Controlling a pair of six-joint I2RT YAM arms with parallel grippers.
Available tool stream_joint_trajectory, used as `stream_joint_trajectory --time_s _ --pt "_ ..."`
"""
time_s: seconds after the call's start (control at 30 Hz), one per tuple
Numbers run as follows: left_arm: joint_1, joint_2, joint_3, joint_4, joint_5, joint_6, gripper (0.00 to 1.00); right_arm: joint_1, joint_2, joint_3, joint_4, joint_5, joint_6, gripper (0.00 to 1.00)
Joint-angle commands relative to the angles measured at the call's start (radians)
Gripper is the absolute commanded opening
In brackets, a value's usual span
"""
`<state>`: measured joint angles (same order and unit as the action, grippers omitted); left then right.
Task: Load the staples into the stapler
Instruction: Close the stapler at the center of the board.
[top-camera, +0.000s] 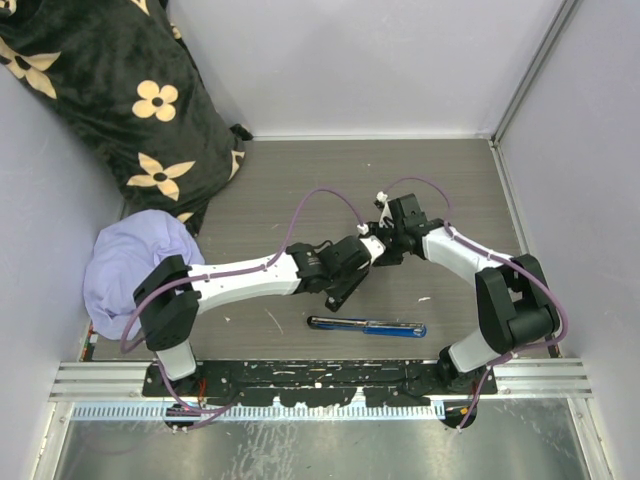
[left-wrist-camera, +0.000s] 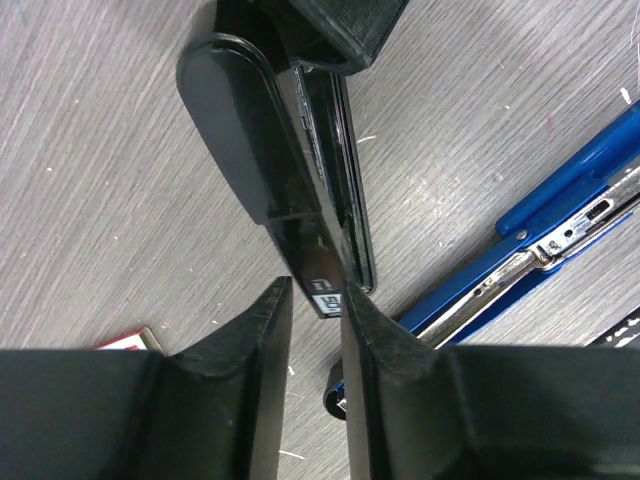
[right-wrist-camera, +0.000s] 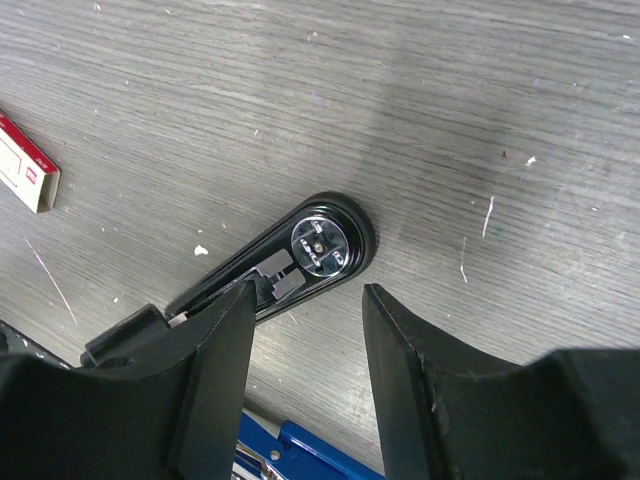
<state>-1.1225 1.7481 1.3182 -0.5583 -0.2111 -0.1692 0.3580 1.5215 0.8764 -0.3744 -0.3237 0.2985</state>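
Observation:
A black stapler (left-wrist-camera: 270, 150) is hinged open on the grey table. My left gripper (left-wrist-camera: 316, 295) is slightly open at its labelled rear end. The stapler's base with the round silver anvil (right-wrist-camera: 325, 243) shows in the right wrist view. My right gripper (right-wrist-camera: 305, 300) is open just short of it, its left finger over the base and bare table between the jaws. In the top view both grippers, left (top-camera: 362, 252) and right (top-camera: 392, 240), meet at mid-table. The staples (right-wrist-camera: 25, 165), a small white and red box, lie flat to the side; one corner (left-wrist-camera: 128, 341) shows by my left finger.
A blue stapler (top-camera: 366, 326) lies opened out flat in front of the arms, close under both grippers (left-wrist-camera: 560, 220) (right-wrist-camera: 290, 455). A black flowered cushion (top-camera: 110, 80) and a lilac cloth (top-camera: 135, 265) fill the left side. Walls close in the table at the back and sides.

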Motion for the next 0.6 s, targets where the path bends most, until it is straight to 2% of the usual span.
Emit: stream_joint_trajectory --time_s 0.0,0.1,0.23,0.4,0.57 --pt "0.016 -0.032 -0.012 0.061 -0.013 0.011 0.32 0.002 0.015 -0.019 0.039 0.006 0.012 0.52" --pt "0.034 -0.074 -0.081 0.112 0.022 -0.005 0.48 0.0 0.008 -0.024 0.048 0.005 0.022 0.52" --pt "0.075 -0.172 -0.175 0.183 0.079 -0.07 0.62 -0.004 -0.004 -0.03 0.051 0.003 0.028 0.52" --pt "0.079 -0.243 -0.253 0.322 0.106 -0.17 0.69 -0.006 -0.015 -0.048 0.065 -0.004 0.04 0.52" --pt "0.084 -0.2 -0.274 0.386 0.061 -0.212 0.71 -0.008 -0.012 -0.06 0.083 -0.015 0.052 0.51"
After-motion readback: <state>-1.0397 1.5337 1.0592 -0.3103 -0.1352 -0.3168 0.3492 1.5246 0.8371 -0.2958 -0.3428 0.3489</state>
